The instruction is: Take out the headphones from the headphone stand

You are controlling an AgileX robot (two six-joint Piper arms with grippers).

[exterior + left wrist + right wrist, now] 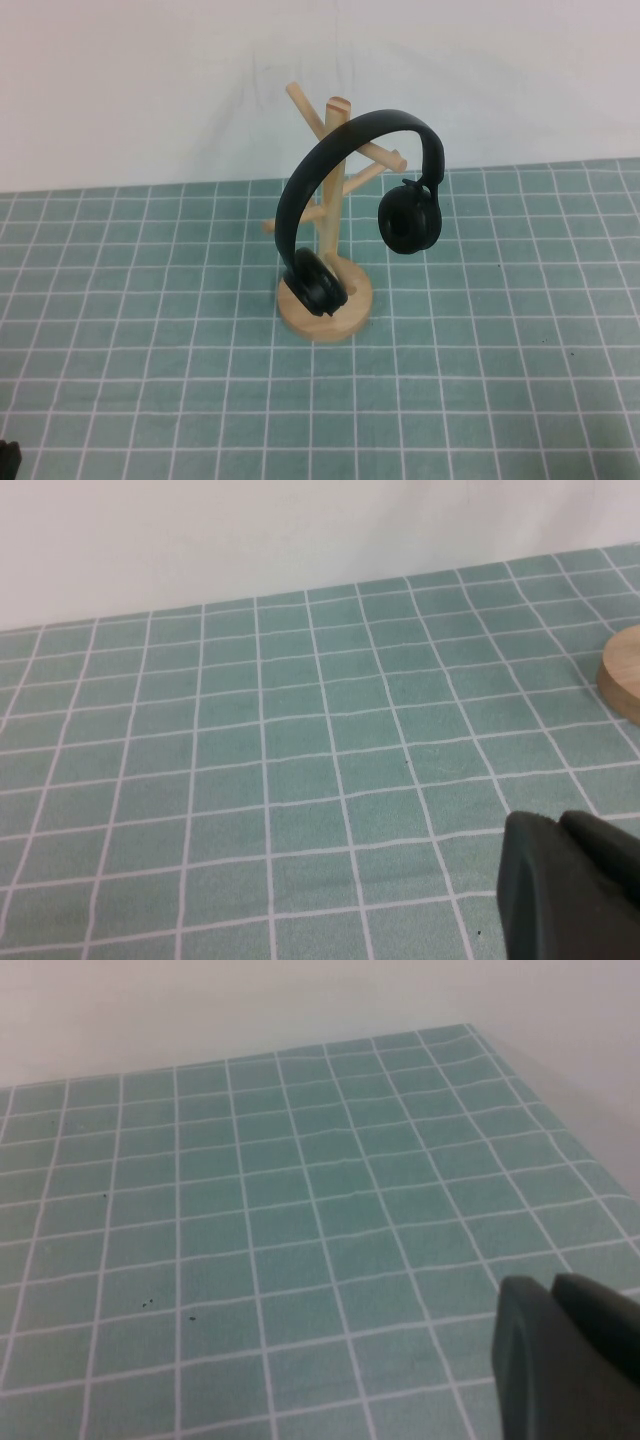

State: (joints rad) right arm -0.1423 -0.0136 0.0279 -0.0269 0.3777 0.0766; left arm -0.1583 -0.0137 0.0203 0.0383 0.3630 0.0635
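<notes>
The matte black headphones (340, 136) hang on the light wooden headphone stand (331, 222) in the middle of the table in the high view. The headband arches over the upper pegs. One ear cup (410, 218) hangs to the right of the post, and the other (316, 281) rests against the round base (352, 309). My left gripper (560, 820) is shut and empty, low over the cloth, far to the left of the stand, with only the base's edge (625, 675) in its view. Its dark tip shows at the high view's bottom left corner (7, 457). My right gripper (553, 1285) is shut and empty, out of the high view.
A green cloth with a white grid (480, 380) covers the table. A white wall (150, 80) stands close behind the stand. The table's far right edge (565, 1110) shows in the right wrist view.
</notes>
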